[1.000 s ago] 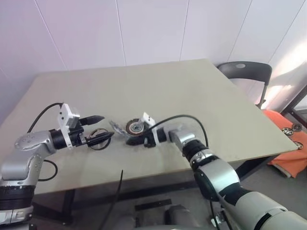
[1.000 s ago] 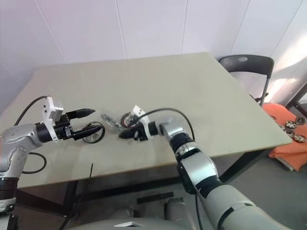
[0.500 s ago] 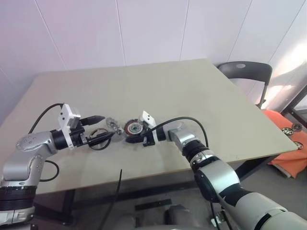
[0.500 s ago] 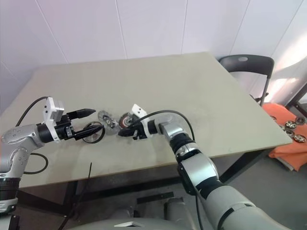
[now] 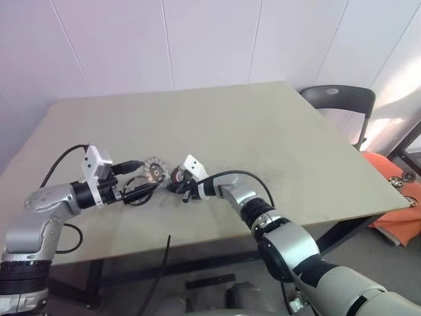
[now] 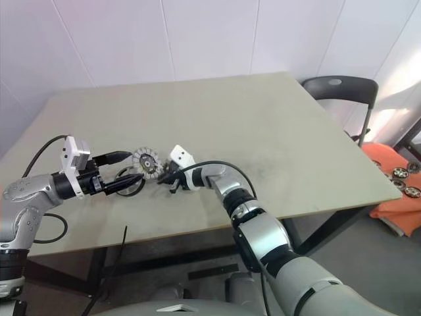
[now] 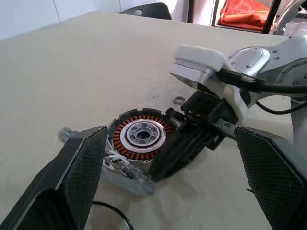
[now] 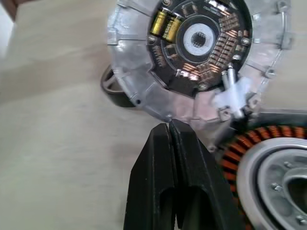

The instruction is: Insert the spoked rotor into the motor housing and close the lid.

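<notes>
The right gripper [image 8: 171, 127] has its two black fingers pressed together into a single wedge. They pinch nothing. The joined tips sit against the lower rim of the lid [image 8: 192, 57], which stands tilted on edge rather than lying flat. It looks as though the closed fingers are being used as a prop or pusher, keeping the lid swung up and off the casing so the opening is free.

The lid's rim is pale, cast-looking metal with small lugs. Its inner face is dark and carries a circuit board with two yellowish cylinders and a pale central hub.

The motor housing [image 7: 141, 136] lies flat on the beige, matte counter [image 5: 263, 131], left of centre in the head views and touching the lid's lower edge. It is a shallow round shell with a ring of copper-coloured windings around a smooth silvery middle.

The left gripper [image 6: 135, 167] hangs just left of the lid with its textured black fingers spread wide, holding nothing. The thin dark spoked rotor [image 5: 135, 194] lies on the counter under those fingers, close beside the housing but not in it. The spread fingers over the rotor suggest readiness to pick it up, so insertion seems not yet done.
</notes>
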